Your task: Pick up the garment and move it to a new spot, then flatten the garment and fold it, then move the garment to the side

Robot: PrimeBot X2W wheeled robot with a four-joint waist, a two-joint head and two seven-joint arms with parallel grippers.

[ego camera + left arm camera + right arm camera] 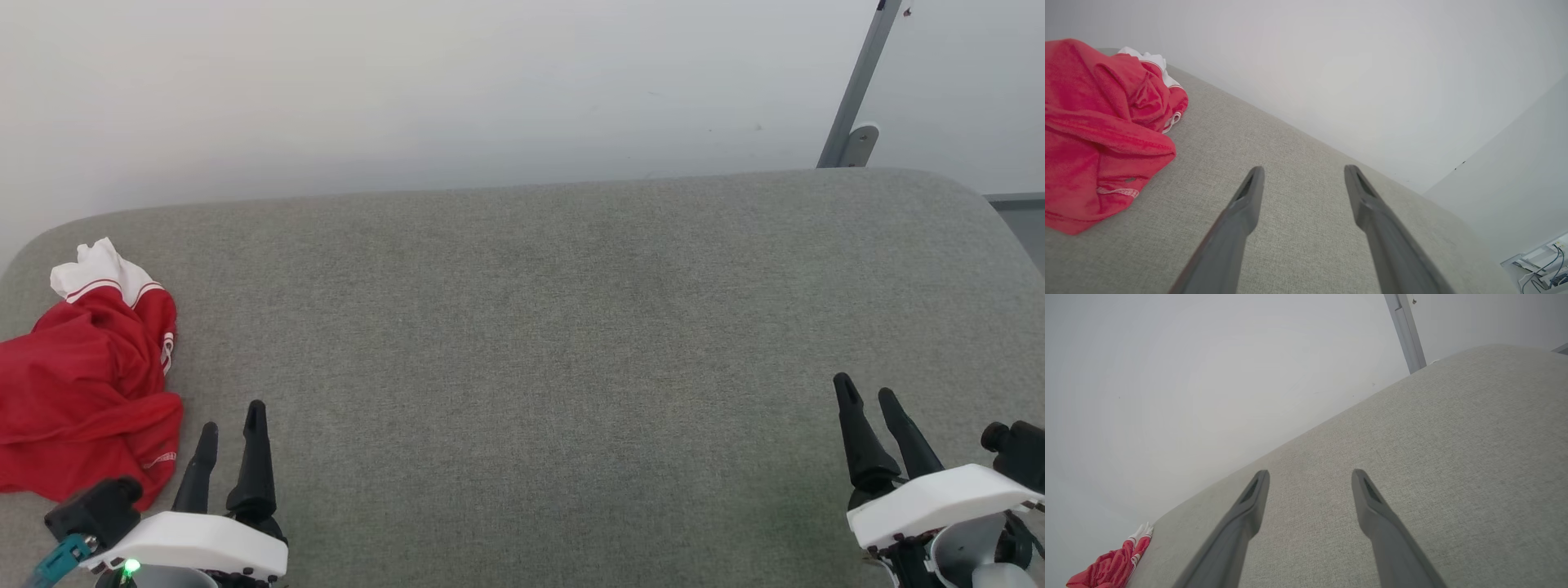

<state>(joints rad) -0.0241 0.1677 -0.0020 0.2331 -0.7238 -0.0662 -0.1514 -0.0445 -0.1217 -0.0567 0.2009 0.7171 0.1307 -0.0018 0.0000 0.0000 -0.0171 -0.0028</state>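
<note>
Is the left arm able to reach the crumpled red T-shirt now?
Probably yes: the open left claw sits beside the crumpled red T-shirt, with only bare grey fabric surface between them.

The garment [82, 384] is bright red, its sleeve white with seemingly red stripes; the upholstered surface [522, 367] is grey-green.

This looks like a robot laboratory or test room, not a lived-in home: the work surface is a wide pad [522, 343] covered in grey woven fabric, standing against a plain white wall [408, 82]. A grey metal post [857, 90] with a bracket rises behind its right corner. In the left wrist view, white equipment with loose cables [1549, 269] lies down past the pad's edge, and the red garment [82, 392], crumpled at the left end, makes the scene look staged.
</note>
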